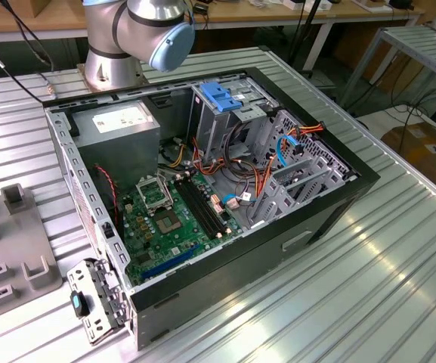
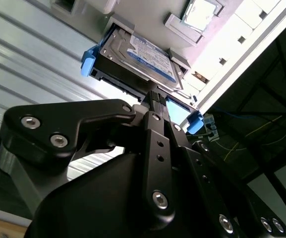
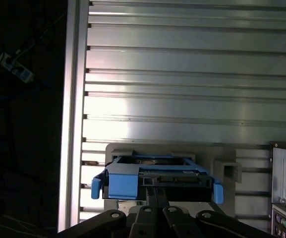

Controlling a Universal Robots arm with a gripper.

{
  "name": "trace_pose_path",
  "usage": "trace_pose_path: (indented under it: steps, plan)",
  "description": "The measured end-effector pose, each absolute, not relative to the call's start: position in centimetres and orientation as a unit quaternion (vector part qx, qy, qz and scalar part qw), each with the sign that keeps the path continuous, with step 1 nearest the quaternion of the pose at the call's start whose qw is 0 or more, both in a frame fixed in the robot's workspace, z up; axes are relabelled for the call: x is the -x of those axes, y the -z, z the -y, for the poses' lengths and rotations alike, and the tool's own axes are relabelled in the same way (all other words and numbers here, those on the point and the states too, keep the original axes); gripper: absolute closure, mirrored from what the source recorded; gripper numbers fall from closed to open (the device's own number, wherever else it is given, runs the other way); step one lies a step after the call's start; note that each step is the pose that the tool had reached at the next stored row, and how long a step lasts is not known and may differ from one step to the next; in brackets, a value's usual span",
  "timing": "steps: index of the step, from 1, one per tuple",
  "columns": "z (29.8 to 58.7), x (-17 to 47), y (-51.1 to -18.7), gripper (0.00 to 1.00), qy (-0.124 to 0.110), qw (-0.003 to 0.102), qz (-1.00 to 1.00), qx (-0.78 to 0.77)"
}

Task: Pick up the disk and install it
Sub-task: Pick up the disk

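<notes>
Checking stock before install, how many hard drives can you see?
1: the disk, on the grey fixture by the claw in both wrist views. More may hide inside the computer case.

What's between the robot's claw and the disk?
Nothing: in the second wrist view the gripper reaches right up to the disk, with no gap.

Black gripper point(image 3: 156, 190) outstretched, arm base point(image 1: 112, 64) upright
</notes>
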State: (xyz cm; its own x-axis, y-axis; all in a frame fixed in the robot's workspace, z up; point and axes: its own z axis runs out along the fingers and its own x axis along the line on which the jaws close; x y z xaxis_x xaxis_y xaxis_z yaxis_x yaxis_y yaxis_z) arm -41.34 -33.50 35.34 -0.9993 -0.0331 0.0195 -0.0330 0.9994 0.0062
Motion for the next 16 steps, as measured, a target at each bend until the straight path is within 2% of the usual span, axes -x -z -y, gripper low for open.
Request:
trace_pose_path:
  steps: [8, 16]
  plan:
    - [33.5, 41.34, -35.34, 0.89, 0.003, 0.01, 1.0, -0.024]
    - [33.5, 41.34, -35.33, 0.89, 0.002, 0.01, 0.992, -0.126]
